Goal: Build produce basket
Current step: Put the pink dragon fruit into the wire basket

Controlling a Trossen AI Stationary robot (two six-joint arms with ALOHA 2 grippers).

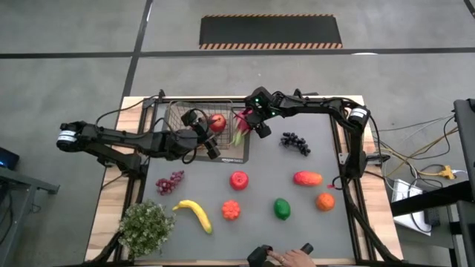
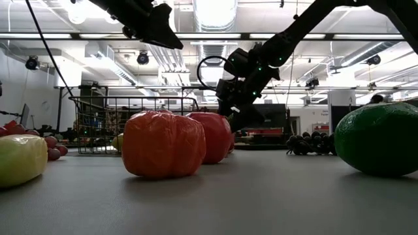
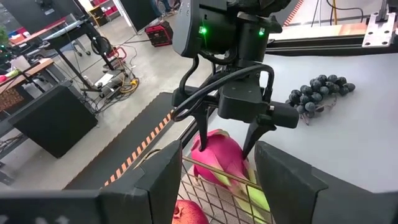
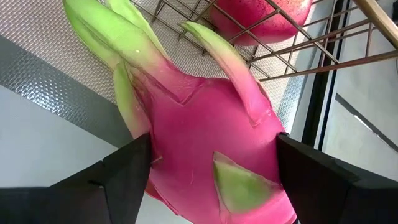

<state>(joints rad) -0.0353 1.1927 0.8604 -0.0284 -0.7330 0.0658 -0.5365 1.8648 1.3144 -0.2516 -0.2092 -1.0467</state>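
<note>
The right pincer (image 1: 249,126) gripped the pink dragon fruit (image 4: 205,143) between its fingers at the right rim of the basket (image 1: 182,111), near the tabletop's far edge. The left pincer (image 1: 208,137) hung over the basket, fingers half open, beside a red apple (image 1: 217,122) inside

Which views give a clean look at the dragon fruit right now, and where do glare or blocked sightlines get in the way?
Right wrist view: the dragon fruit fills the frame, evenly lit between the right gripper fingers. Left wrist view: sharp, seen through the basket wire. Low view: bright ceiling lights glare behind the dark arms, and the near red pepper blocks the fruit. High view: even light, fruit small.
</note>
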